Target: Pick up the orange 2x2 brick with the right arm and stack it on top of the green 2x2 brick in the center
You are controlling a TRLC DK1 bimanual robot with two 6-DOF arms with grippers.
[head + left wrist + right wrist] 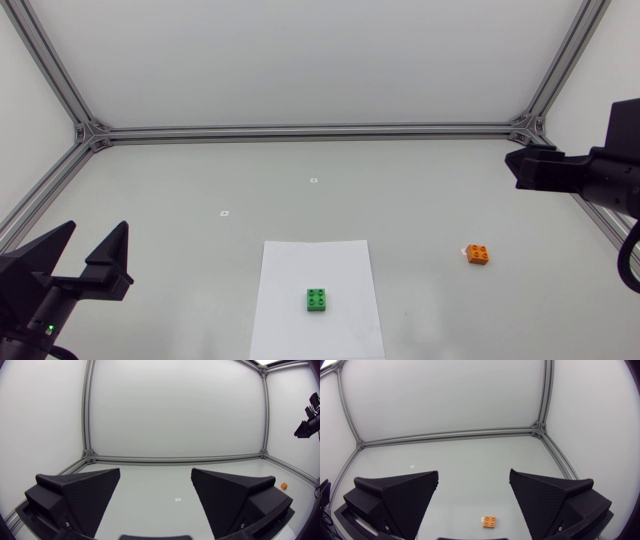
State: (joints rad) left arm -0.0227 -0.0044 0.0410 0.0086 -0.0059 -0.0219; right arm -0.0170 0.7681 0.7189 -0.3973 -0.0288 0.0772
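Right wrist view: the orange brick (489,521) lies between the right arm's released jaws, touching neither.

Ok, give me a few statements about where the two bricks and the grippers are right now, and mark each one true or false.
1. The green brick sits on the white sheet. True.
2. The orange brick is stacked on the green brick. False: it lies on the bare table, apart from the sheet.
3. The right gripper is shut on the orange brick. False: its fingers stand open and the brick lies on the table, untouched.
4. The left gripper is open and holds nothing. True.
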